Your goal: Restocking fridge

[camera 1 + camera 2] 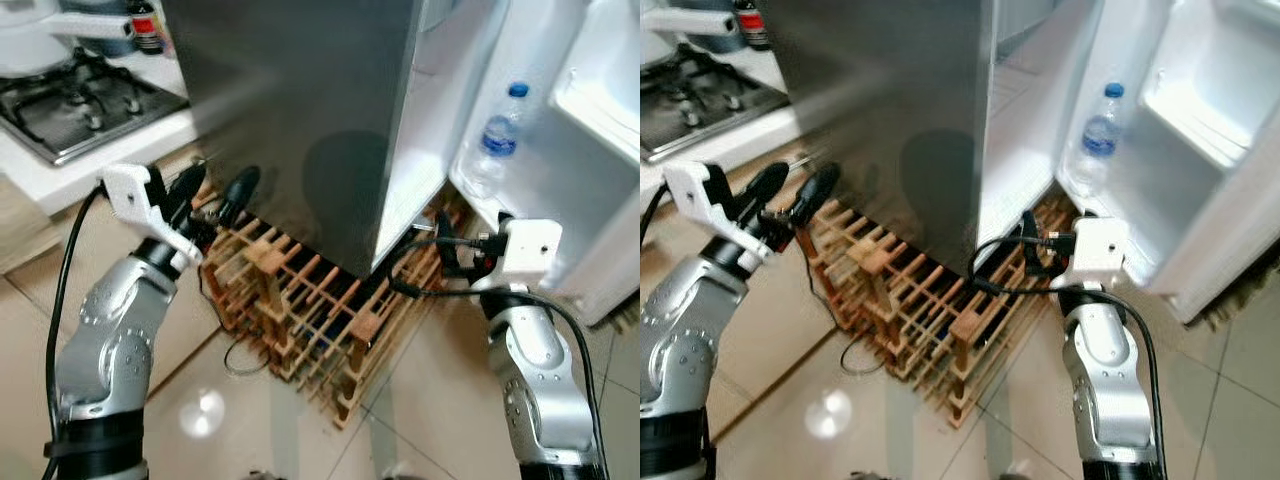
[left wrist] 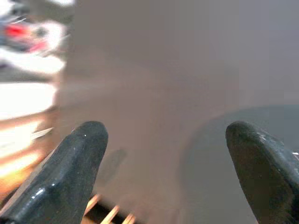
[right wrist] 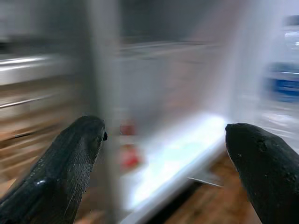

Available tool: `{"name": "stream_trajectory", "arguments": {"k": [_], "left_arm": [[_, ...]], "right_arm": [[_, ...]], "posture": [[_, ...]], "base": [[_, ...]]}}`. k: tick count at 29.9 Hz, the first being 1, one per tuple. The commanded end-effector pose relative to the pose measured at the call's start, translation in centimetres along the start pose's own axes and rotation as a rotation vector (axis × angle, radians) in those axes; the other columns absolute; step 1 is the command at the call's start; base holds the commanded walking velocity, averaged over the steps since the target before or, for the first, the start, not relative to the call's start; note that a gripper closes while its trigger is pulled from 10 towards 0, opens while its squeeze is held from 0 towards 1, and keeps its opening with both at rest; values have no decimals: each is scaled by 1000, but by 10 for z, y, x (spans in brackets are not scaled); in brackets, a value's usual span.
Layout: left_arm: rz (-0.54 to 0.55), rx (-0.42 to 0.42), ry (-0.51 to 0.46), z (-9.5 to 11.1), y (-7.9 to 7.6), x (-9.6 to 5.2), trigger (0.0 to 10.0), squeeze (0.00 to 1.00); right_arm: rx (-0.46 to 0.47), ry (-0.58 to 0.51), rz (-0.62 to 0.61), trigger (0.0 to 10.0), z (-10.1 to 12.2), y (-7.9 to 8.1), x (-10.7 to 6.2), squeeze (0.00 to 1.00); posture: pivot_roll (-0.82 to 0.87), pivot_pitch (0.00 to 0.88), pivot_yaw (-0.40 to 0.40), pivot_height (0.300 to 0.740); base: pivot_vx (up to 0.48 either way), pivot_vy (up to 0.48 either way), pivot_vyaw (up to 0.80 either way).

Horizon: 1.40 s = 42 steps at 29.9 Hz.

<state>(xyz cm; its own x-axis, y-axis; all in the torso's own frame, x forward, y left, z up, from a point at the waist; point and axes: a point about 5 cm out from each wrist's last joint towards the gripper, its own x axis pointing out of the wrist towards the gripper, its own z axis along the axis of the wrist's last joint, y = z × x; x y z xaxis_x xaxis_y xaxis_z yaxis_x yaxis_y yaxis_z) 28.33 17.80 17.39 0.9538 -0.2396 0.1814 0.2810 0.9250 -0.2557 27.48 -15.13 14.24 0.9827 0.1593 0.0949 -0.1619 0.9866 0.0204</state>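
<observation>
beside the fridge (image 1: 300,110), whose side is a flat, dull grey metal sheet with a soft sheen, the left tool (image 1: 212,193) hovers with its two rounded black fingers (image 2: 70,172) spread well apart and nothing between them. under the fridge sits a slatted wooden pallet (image 1: 310,320) of pale, rough laths, sticking out past the fridge's base onto the glossy beige tiled floor (image 1: 200,410). a thin black cable (image 1: 240,360) loops on the floor just beside the pallet's edge.

the fridge door (image 1: 590,150) stands swung open to the right of the grey side, its inner face smooth white moulded plastic with boxy shelves. a clear plastic water bottle (image 1: 495,140) with a blue cap and a blue label stands upright in the door's lower shelf. the right tool (image 1: 440,245) is low at the foot of the open fridge, just above the pallet, near the gap between cabinet and door; its glossy black fingers (image 3: 60,172) are held wide apart and empty. the right wrist view is blurred, showing a bright white shelf edge and a small red smear that cannot be made out.

left of the fridge, a white tabletop (image 1: 60,170) carries a steel gas hob (image 1: 70,105) with dark cast grates.
</observation>
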Motion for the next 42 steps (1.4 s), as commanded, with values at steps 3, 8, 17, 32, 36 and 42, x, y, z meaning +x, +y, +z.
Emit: {"name": "stream_trajectory", "arguments": {"k": [3, 8, 17, 32, 36, 42], "left_arm": [[21, 51, 7, -5, -14, -1, 10000, 0], [13, 59, -19, -6, -19, -4, 10000, 0], [168, 171, 32, -20, -18, 13, 10000, 0], [318, 179, 72, -26, -2, 24, 10000, 0], [292, 177, 66, -27, -6, 24, 10000, 0], [279, 159, 45, -28, -9, 24, 10000, 0]], "right_arm": [[17, 1, 126, 10000, 4, 18, 8, 0], [11, 4, 150, 10000, 5, 18, 10, 0], [-13, -4, 163, 10000, 8, 15, 11, 0], [-125, 40, -50, 10000, -8, -26, -8, 0], [-177, 83, -183, 10000, -19, -53, -28, 0], [-168, 98, -182, 10000, -21, -57, -42, 0]], "posture": [[-66, 0, 27, 740], [-75, 0, 17, 740], [-102, 0, 19, 740], [-132, 0, 36, 740], [-132, 0, 36, 740], [-156, 0, 36, 740]], "base": [[0, 0, 688], [0, -94, 688], [143, -399, 678], [280, -17, 293], [0, 0, 0], [0, 0, 0]]}}
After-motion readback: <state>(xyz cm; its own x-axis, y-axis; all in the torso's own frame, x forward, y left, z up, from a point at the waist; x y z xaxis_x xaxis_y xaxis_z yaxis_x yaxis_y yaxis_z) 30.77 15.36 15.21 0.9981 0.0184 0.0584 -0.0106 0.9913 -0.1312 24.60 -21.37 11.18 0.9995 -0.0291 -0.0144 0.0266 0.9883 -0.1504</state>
